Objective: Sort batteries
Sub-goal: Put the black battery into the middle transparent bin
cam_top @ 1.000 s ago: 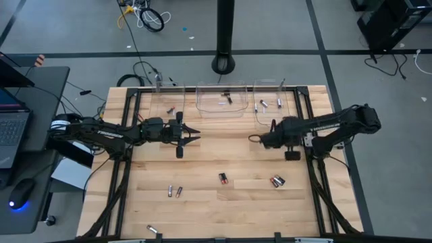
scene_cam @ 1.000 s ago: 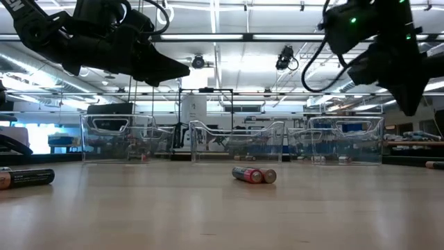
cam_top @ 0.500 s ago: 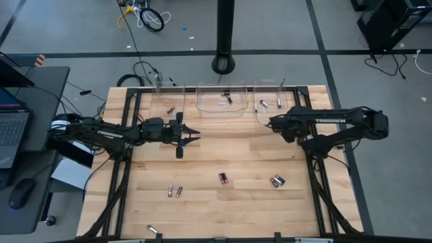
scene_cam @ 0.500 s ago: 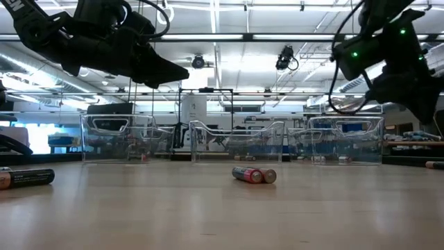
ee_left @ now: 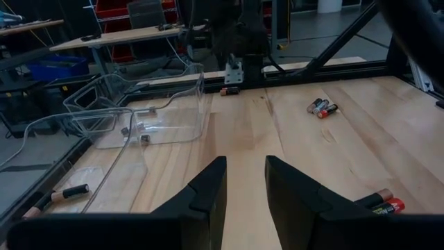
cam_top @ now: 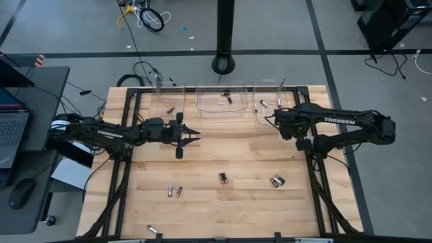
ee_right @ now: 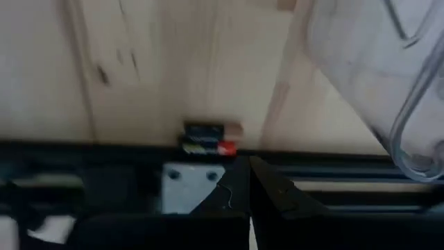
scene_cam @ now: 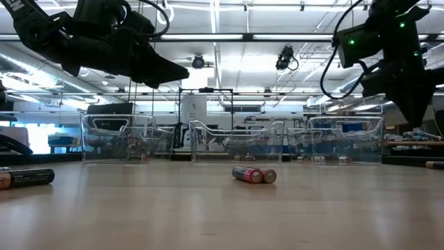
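High view: we are swinging the right gripper point(cam_top: 278, 119), jaws clenched and empty, over to the two batteries by the frame at the table's right edge, while the left gripper point(cam_top: 192, 136) (half-open, empty) is waiting and batteries point(cam_top: 223, 178) are lying mid-table unsorted.

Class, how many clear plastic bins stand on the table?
3: left bin, middle bin and right bin, side by side along the far edge.

Overhead looking straight down, tabletop-level facing bins point(scene_cam: 229, 142), two wrist close-ups, sharing the table point(cam_top: 223, 216)
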Available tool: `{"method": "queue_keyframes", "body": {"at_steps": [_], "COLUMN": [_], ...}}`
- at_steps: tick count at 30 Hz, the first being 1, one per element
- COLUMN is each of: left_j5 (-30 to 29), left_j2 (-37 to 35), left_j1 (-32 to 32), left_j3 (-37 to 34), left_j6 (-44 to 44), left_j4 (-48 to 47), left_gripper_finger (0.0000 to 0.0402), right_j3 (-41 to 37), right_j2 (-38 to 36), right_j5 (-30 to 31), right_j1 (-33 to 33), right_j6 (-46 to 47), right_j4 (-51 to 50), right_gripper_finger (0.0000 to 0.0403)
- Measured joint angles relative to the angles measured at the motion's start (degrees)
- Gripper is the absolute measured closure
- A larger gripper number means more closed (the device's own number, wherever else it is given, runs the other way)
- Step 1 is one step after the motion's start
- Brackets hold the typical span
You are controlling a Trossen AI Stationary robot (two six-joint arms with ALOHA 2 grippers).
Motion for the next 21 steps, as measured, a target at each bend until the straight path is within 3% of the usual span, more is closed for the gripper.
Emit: {"method": "queue_keyframes", "body": {"at_steps": [4, 21], "left_j5": [0.00, 0.00], "left_j2": [0.00, 0.01], "left_j1": [0.00, 0.00], "left_j3": [0.00, 0.00], "left_j6": [0.00, 0.00], "left_j4": [0.00, -0.41], "left_gripper_finger": [0.0296, 0.0296], "right_j3": [2.01, 3.04], "right_j2": [-0.52, 5.09], "right_j5": [-2.84, -0.02], "right_j1": [0.02, -2.39], "right_j6": [5.50, 10.01], "right_j4": [1.33, 15.84], "right_gripper_finger": [0.0396, 0.0396]}}
